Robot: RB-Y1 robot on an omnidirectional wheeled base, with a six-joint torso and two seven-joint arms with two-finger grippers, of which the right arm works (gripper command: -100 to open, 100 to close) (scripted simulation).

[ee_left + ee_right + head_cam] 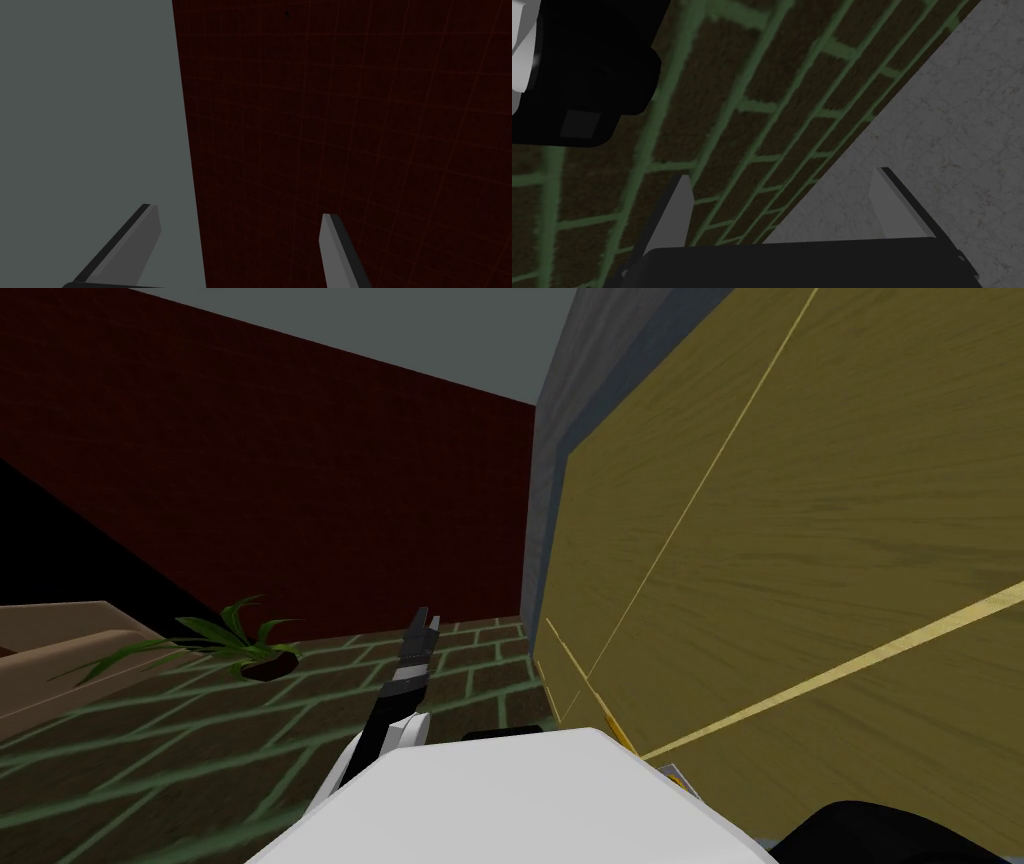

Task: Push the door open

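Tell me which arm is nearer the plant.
Left. The left gripper hangs over the floor right of the plant; the right arm lies far across, beside the door.

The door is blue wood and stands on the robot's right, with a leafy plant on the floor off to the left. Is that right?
Not quite: the head view shows the door is yellowish-brown wood, not blue. It does stand on the robot's right, with a leafy plant on the floor off to the left.

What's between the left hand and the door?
In the head view, only bare brick floor lies between the open left hand and the yellowish wooden door; the two are apart.
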